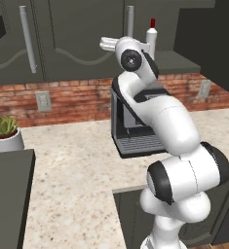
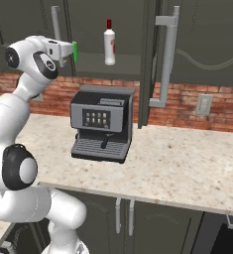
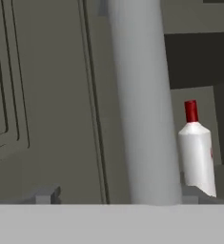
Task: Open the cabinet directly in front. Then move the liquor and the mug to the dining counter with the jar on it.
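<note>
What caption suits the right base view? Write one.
Cabinet door open, liquor shelved above coffee machine.

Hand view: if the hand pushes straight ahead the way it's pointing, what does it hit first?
Most likely the left door's grey bar handle, which stands dead ahead and very close. The liquor sits deeper in the cabinet, off to one side. Depth is hard to judge, so ease in.

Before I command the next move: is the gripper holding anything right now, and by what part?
Nothing clearly held. The gripper is at the left door's bar handle; contact cannot be told.
</note>
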